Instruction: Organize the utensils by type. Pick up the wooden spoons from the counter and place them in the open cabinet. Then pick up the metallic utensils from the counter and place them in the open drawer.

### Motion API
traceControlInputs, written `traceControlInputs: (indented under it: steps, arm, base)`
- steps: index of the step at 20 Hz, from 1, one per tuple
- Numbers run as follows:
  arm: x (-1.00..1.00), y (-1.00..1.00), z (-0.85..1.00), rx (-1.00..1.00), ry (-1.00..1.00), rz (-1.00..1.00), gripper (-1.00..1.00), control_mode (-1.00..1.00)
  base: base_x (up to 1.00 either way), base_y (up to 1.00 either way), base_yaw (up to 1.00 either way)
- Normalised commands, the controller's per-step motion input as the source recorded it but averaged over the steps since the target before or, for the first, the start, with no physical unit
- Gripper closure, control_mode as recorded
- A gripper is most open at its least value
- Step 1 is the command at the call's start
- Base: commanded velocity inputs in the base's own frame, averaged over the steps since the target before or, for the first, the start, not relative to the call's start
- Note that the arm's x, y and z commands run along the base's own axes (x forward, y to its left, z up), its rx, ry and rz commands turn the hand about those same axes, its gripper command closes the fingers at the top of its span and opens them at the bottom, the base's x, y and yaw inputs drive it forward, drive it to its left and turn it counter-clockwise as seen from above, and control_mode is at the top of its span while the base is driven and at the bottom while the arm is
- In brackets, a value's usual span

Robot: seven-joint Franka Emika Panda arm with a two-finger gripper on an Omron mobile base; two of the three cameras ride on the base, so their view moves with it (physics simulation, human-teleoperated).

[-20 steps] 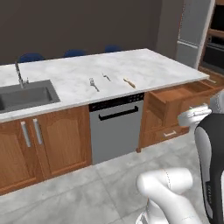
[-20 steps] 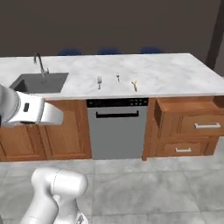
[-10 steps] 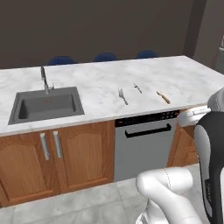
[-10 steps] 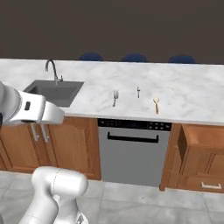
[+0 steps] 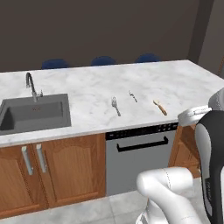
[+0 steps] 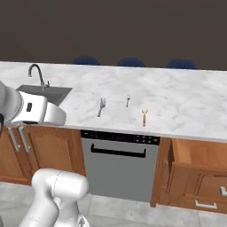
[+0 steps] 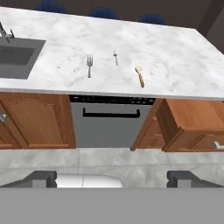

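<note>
Listing from the bench [image 7: 175,65]: we count one wooden spoon [image 7: 140,77], a fork [image 7: 89,64] and a small metal spoon [image 7: 115,57] lying apart near its front edge, the drawer [image 7: 192,114] pulled out to receive metal, our hand [image 7: 112,178] spread wide and empty.

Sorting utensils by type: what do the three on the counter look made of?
Fork: grey, dull sheen, likely metal. Small spoon: thin, grey, probably metal too. Wooden spoon: pale tan bowl, brown handle, matte, looks like wood. All lie on the white-veined marble counter.

Even, soft rendered light, dim dark backdrop, slightly blurry.
</note>
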Motion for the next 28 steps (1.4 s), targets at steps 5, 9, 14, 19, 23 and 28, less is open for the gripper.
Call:
traceControlInputs:
  steps: [5,9,14,19,23,28]
  arm:
    - [0.00,0.00,0.00,0.00,0.00,0.00,-1.00,1.00]
    - [0.00,0.00,0.00,0.00,0.00,0.00,-1.00,1.00]
    - [0.00,0.00,0.00,0.00,0.00,0.00,-1.00,1.00]
    - [0.00,0.00,0.00,0.00,0.00,0.00,-1.00,1.00]
    - [0.00,0.00,0.00,0.00,0.00,0.00,-1.00,1.00]
    - [0.00,0.00,0.00,0.00,0.00,0.00,-1.00,1.00]
  base:
    - [0.47,-0.58,0.04]
    - [0.51,-0.47,0.05]
    - [0.50,-0.36,0.05]
    - [0.46,-0.19,0.05]
    - [0.44,-0.08,0.10]
    - [0.33,-0.11,0.08]
